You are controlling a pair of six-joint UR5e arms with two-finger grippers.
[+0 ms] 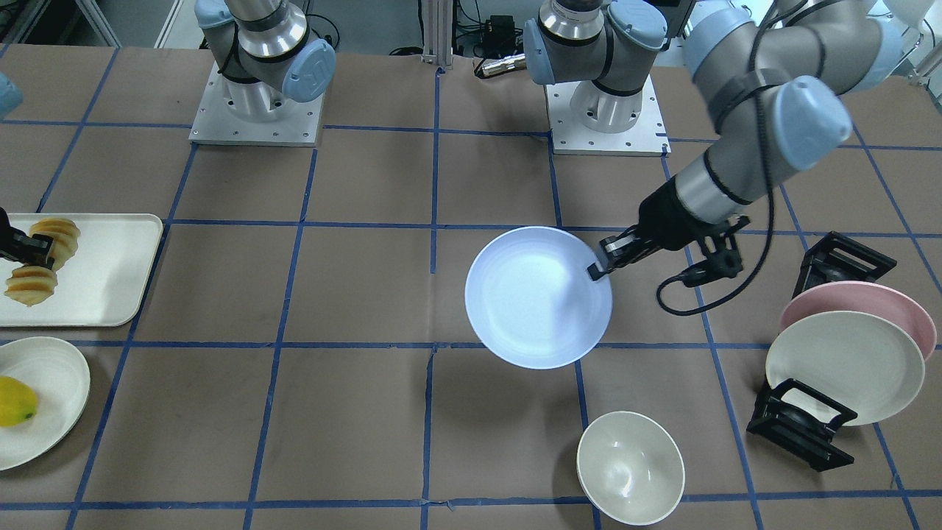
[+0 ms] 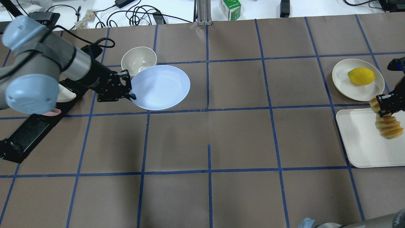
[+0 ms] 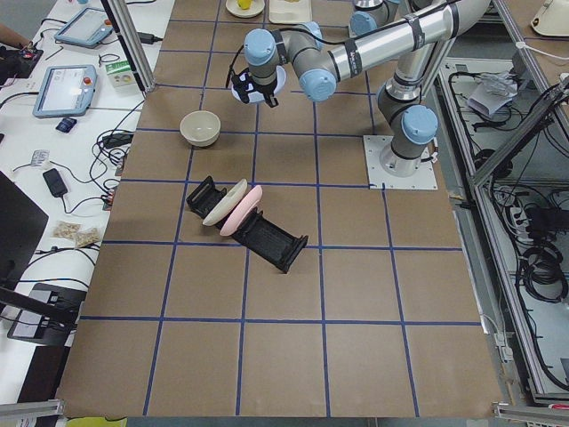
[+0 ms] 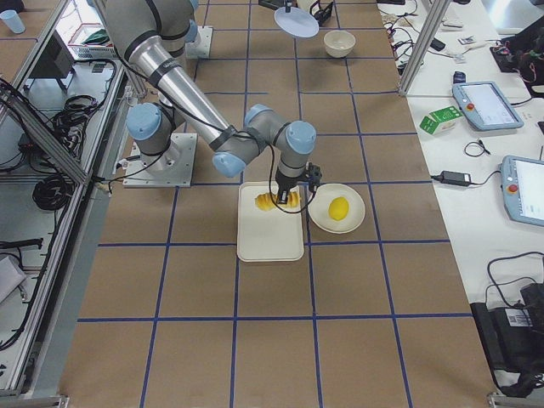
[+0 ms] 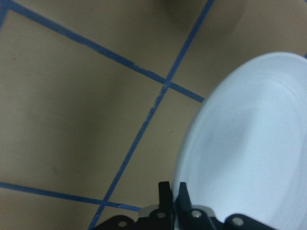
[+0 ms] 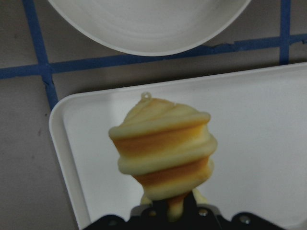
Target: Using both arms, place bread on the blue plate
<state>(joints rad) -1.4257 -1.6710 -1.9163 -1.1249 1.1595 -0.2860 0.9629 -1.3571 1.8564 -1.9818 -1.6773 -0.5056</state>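
Note:
The blue plate [image 1: 537, 302] is held tilted above the table by its rim in my left gripper [image 1: 597, 269], which is shut on the rim. The overhead view shows the plate [image 2: 161, 87] and left gripper [image 2: 131, 95] left of centre. In the left wrist view the fingers [image 5: 165, 194] pinch the plate's edge [image 5: 249, 148]. My right gripper [image 2: 384, 106] is closing across the middle of the bread [image 2: 387, 125], over the cream tray [image 2: 360, 145]. In the right wrist view the ridged loaf [image 6: 163, 148] sticks out from the right gripper [image 6: 180, 206].
A cream plate [image 2: 345, 79] with a yellow lemon [image 2: 361, 76] lies beside the tray. A cream bowl [image 1: 629, 467] stands near the blue plate. A black rack [image 1: 802, 427] holds a pink plate [image 1: 861, 298] and a cream plate [image 1: 846, 368] on the table to my left.

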